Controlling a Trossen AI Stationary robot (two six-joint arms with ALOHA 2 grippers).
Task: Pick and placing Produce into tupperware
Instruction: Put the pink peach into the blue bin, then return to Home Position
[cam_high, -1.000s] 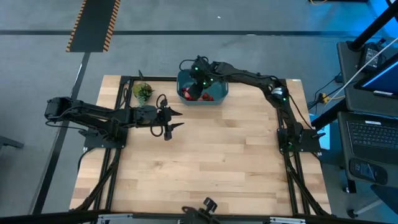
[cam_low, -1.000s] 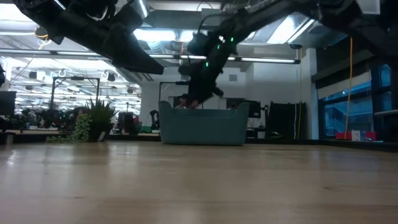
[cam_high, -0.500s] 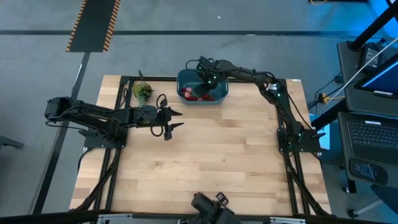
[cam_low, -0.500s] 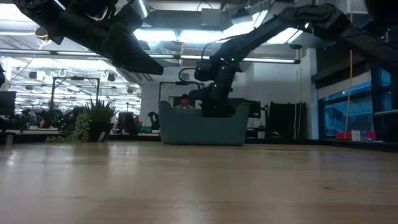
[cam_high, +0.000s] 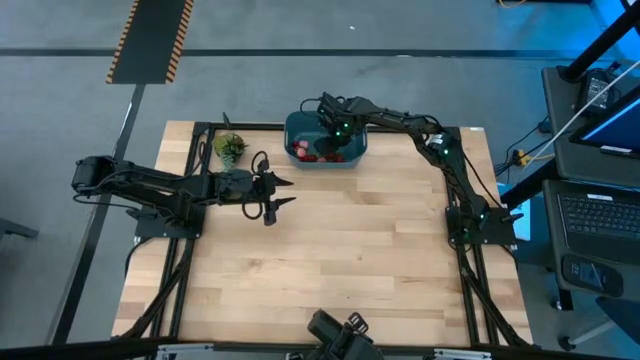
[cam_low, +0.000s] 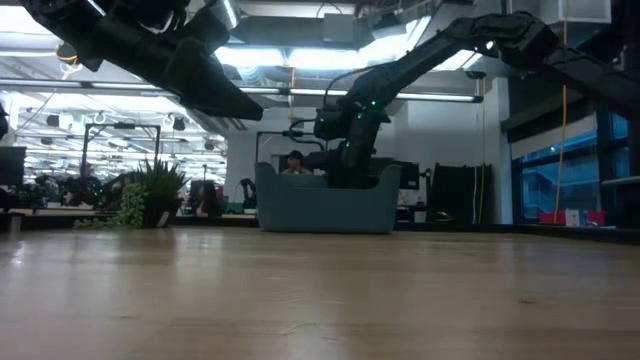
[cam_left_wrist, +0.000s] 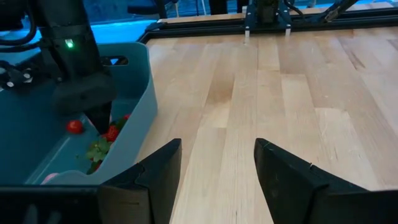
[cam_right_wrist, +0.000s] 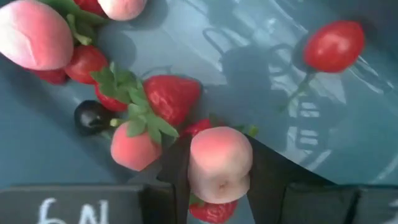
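The teal tupperware stands at the table's far edge, also in the low view and the left wrist view. Produce lies on its floor: red strawberries, a red tomato-like piece, pink peach-like pieces and a dark grape. My right gripper reaches down into the tub and is shut on a pink piece. In the low view the tub wall hides its fingers. My left gripper hangs open above the bare table, left of centre. My right gripper pinches the round pink piece by its two opposite sides between its two fingers. It comes from above, pointing steeply down into the tub. The piece sits just over other red pieces; whether it touches them or the floor cannot be told.
A green leafy bunch stands left of the tub, near the far left corner. A dark device sits at the table's near edge. Bare wooden table stretches between the arms.
My right gripper has come down from above the rim into the tub with the pink piece, shifting a little toward the tub's right side and rolling its wrist. It keeps its hold.
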